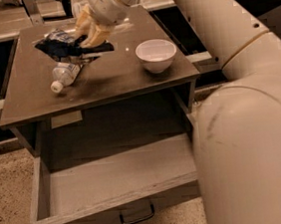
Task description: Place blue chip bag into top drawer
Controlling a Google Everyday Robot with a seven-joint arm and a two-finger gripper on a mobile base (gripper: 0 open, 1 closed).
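The blue chip bag is a crumpled dark-blue foil bag held in the air above the left part of the table top. My gripper is shut on the blue chip bag, its cream fingers pinching the bag's right end. The bag hangs just over the water bottle. The top drawer is pulled out wide below the table top, its inside bare, with a small black handle on its front. The bag is above and behind the drawer opening.
A clear plastic water bottle lies on the table top under the bag. A white bowl stands at the table's right. My large white arm fills the right side of the view beside the drawer.
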